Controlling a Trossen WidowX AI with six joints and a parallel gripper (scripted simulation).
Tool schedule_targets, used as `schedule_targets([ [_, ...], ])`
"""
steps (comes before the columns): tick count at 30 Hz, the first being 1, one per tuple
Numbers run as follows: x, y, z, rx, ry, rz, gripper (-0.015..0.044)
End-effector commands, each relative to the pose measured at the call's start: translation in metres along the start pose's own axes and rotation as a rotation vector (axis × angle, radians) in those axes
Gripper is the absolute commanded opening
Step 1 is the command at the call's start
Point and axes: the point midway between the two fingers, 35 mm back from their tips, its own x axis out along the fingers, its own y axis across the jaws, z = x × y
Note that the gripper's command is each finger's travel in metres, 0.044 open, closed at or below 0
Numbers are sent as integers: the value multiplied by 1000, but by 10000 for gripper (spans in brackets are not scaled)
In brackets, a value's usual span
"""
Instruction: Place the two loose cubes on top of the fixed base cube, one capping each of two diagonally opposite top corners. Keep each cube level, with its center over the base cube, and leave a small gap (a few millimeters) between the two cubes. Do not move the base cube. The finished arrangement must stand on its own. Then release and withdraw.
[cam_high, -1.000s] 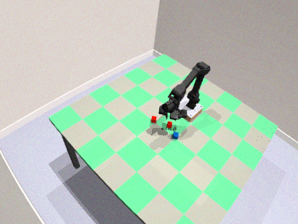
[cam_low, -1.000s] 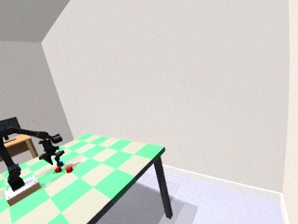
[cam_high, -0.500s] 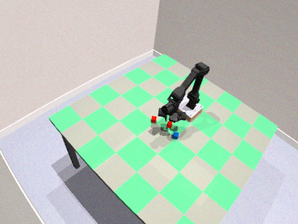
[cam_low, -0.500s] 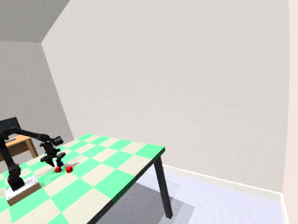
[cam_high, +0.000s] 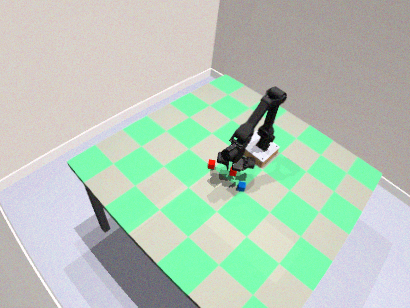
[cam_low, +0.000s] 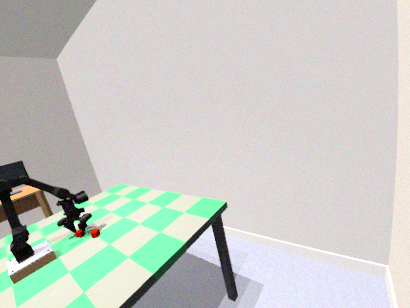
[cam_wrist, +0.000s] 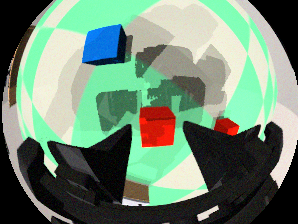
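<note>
One red cube (cam_high: 233, 173) (cam_low: 79, 233) (cam_wrist: 157, 131) rests on the table under my gripper. In the wrist view it shows between the two fingertips, with space on both sides. My gripper (cam_high: 235, 168) (cam_low: 80, 229) (cam_wrist: 157, 124) is open, points down and holds nothing. The other red cube (cam_high: 212, 164) (cam_low: 95, 233) (cam_wrist: 226, 126) stands on the table to one side, beyond a finger in the wrist view. The blue cube (cam_high: 242, 186) (cam_wrist: 104, 45) stands on the table on the other side; in the exterior view the gripper hides it. No cube is stacked on another.
The checkered table (cam_high: 190, 252) (cam_low: 155, 250) (cam_wrist: 200, 172) carries the cubes and the arm's white-topped base (cam_high: 268, 151) (cam_low: 32, 265). The arm reaches over from that base and casts shadows around the cubes. A wooden desk (cam_low: 31, 194) stands beyond the table.
</note>
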Motion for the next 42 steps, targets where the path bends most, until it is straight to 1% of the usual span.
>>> schedule_targets([
  [1, 8, 1, -2, -1, 12, 6, 265],
  [7, 8, 1, -2, -1, 12, 6, 107],
  [13, 4, 1, -1, -1, 12, 6, 105],
  [42, -85, -2, 2, -1, 11, 6, 105],
])
